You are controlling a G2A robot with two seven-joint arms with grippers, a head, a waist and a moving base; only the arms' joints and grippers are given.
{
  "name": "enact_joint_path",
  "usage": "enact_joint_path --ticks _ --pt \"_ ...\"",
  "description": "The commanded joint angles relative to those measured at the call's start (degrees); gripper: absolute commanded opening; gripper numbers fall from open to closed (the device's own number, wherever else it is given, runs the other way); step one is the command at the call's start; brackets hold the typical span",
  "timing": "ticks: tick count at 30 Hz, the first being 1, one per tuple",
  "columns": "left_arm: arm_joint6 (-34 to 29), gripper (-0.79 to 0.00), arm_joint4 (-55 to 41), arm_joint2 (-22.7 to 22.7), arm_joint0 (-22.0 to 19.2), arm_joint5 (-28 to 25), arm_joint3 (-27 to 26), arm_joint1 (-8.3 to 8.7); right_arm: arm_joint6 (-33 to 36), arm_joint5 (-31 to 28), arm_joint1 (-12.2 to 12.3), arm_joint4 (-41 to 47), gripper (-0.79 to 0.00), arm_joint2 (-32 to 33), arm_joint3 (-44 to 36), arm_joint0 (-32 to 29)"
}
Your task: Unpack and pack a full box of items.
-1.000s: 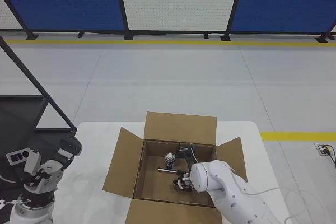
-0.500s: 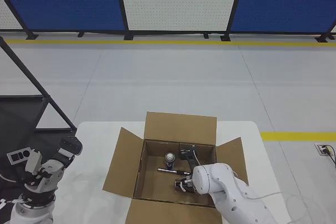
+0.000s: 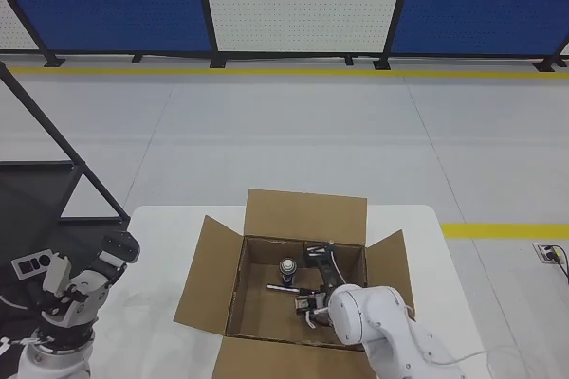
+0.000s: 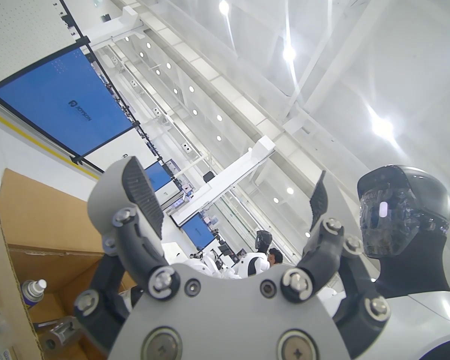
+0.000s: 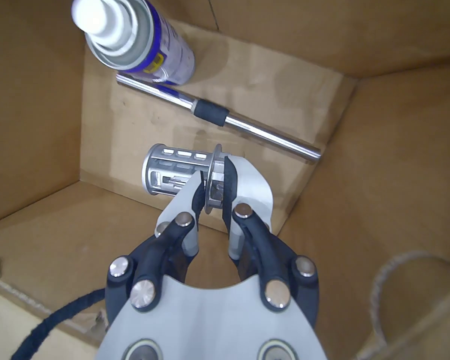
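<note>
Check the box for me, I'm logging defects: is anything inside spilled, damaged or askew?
No spill. The spray can stands upright, the metal rod lies flat on the box floor, and the slotted metal cylinder lies on its side, its flange in the right pincer. One cardboard edge looks ragged.

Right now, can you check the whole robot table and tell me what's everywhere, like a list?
Surface: white table, bearing an open cardboard box.
Job's things: in the box, upright spray can, metal rod lying flat, slotted metal cylinder on its side.
Clutter: nothing seen.
Grippers: right gripper shut on the cylinder's flange; left gripper open, empty, outside the box.
Cables: black cable by the right wrist; floor cable.
Surroundings: blue and white panels, yellow floor line, black rack.
</note>
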Motion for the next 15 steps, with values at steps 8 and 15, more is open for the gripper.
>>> enact_joint_path --ticks 8,15 --pt "-0.20 0.000 0.50 1.06 -0.88 0.52 0.29 -0.05 -11.44 -3.01 1.57 -9.77 -0.785 3.34 -19.09 -12.88" --pt "-0.28 0.000 0.87 1.89 -1.46 0.77 0.32 -0.10 -15.90 -2.31 1.74 -10.20 -0.785 4.90 -23.10 -16.87"
